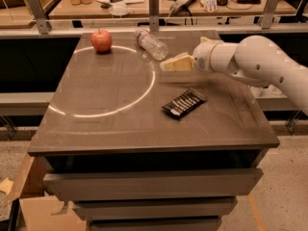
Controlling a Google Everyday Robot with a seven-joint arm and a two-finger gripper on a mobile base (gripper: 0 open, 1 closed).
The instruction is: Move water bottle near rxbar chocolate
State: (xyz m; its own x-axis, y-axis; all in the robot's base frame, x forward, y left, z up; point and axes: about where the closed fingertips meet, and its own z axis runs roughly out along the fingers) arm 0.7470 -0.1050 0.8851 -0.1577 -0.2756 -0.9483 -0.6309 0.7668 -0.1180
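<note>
Going after the water bottle [151,44] here: lying on its side in the upper middle of the frame, toward the far edge of the tabletop [120,129], a bit right of a red apple [101,41], cap end pointing up-left. Clear ribbed plastic with a white cap; label band too blurry to make out. Looks light and likely close to empty, so probably quick to roll or skid on that smooth surface with any sideways nudge. Thin walls too, so bound to buckle under a hard squeeze. Best bet in my book: pinching across the middle of the body, square to the long axis, on the ribs rather than the tapering neck. Gripper [166,64] hovering just lower right of the bottle, near but apparently not touching. No telling spread jaws from pressed-together jaws at this angle. Rxbar chocolate [185,103], black wrapper with white lettering, flat on the tabletop lower right of centre, apart from the bottle.
</note>
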